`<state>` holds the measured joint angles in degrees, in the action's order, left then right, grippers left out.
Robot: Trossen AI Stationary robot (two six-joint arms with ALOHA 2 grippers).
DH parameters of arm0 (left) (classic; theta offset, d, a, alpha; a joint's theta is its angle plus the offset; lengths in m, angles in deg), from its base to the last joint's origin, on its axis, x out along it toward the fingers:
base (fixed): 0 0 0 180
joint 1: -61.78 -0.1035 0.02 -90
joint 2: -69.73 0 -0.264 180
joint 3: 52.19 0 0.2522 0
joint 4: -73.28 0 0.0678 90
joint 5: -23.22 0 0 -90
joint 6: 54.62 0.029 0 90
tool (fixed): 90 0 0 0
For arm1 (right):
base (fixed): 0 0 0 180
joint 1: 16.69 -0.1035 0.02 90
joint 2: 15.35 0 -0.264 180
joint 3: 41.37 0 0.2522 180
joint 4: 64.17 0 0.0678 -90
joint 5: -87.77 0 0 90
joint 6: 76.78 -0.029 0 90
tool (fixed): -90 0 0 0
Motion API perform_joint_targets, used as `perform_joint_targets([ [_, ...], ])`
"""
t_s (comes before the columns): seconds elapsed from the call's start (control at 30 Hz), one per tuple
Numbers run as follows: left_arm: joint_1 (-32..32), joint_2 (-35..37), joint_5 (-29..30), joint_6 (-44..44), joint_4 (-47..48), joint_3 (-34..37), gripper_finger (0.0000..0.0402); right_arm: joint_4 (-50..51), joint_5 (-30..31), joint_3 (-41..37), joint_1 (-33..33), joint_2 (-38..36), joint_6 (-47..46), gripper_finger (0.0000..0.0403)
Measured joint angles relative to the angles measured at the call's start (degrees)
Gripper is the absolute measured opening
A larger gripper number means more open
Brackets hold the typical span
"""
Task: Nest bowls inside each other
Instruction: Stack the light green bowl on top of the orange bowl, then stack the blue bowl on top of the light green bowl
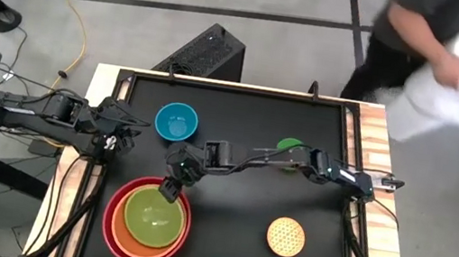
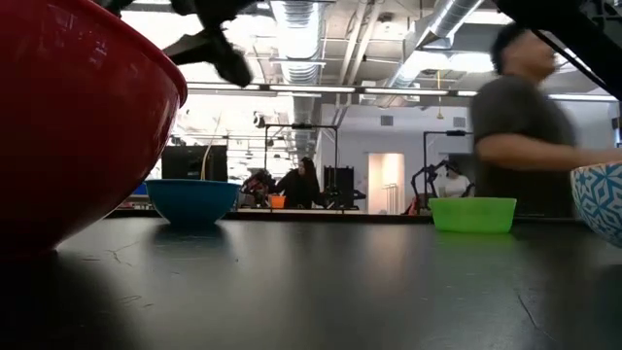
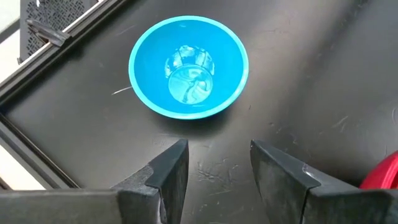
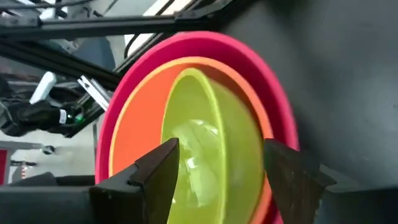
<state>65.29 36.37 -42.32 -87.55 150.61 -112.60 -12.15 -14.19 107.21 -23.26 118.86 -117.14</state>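
Note:
A red bowl [image 1: 115,221] stands at the table's near left with an orange bowl [image 1: 133,238] in it and a lime green bowl [image 1: 153,216] inside that. My right gripper [image 1: 170,190] hovers open just above the stack's far rim, its fingers on either side of the lime green bowl [image 4: 211,143] without touching it. A blue bowl [image 1: 177,122] stands alone at the far left. My left gripper [image 3: 219,162] waits open beside the blue bowl [image 3: 188,65], toward the table's left. A small bright green bowl [image 1: 287,144] shows behind the right arm. A patterned yellow bowl [image 1: 285,236] sits near right.
A person [image 1: 425,39] stands beyond the table's far right corner, handling a large white object. A black box [image 1: 209,52] sits on the floor past the far edge. The right arm [image 1: 297,161] stretches across the table's middle. Bare black tabletop [image 1: 233,229] lies between the stack and the patterned bowl.

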Motion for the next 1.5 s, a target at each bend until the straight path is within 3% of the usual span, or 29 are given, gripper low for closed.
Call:
perform_joint_targets([
  [0.1, -0.01, 0.0, 0.0, -0.09, 0.0, 0.0, 0.0162, 4.03, 0.52, -0.01, 0.54, -1.66, 0.77, 0.0244],
  [0.2, 0.0, 0.0, 0.0, -0.09, 0.02, 0.0, 0.0162, 3.72, -0.5, 0.0, -0.15, -2.22, 3.61, 0.0211],
  [0.4, 0.0, 0.0, 0.52, 0.68, -0.02, 0.0, 0.0162, -0.42, -4.83, 0.0, -3.34, -0.08, 7.18, 0.0045],
  [0.47, -0.02, 0.0, 0.91, 0.72, 0.0, 0.0, 0.0162, -1.22, -4.27, -0.06, -2.97, 1.22, 7.23, 0.0014],
  [0.7, -0.02, 0.0, 1.27, 1.84, -0.04, 0.0, 0.0162, -3.81, -3.06, 0.02, -0.67, 3.46, 6.5, 0.0011],
  [0.9, -0.01, 0.0, 1.29, 1.79, -0.04, 0.0, 0.0162, -5.56, -9.26, -0.08, 1.22, 3.91, 4.77, 0.0007],
  [1.1, -0.02, 0.0, 1.27, 1.66, -0.04, 0.0, 0.0162, -5.32, -10.63, -0.09, 2.66, 3.93, 4.92, 0.0007],
  [1.27, -0.01, 0.0, 0.86, 1.18, -0.02, 0.0, 0.0162, -5.97, -5.98, 0.16, 4.92, 2.29, 5.41, 0.0007],
  [1.5, -0.02, 0.0, -0.22, 0.22, -0.04, 0.0, 0.0162, -4.21, -2.69, 0.17, 15.09, 1.95, 1.76, 0.0041],
])
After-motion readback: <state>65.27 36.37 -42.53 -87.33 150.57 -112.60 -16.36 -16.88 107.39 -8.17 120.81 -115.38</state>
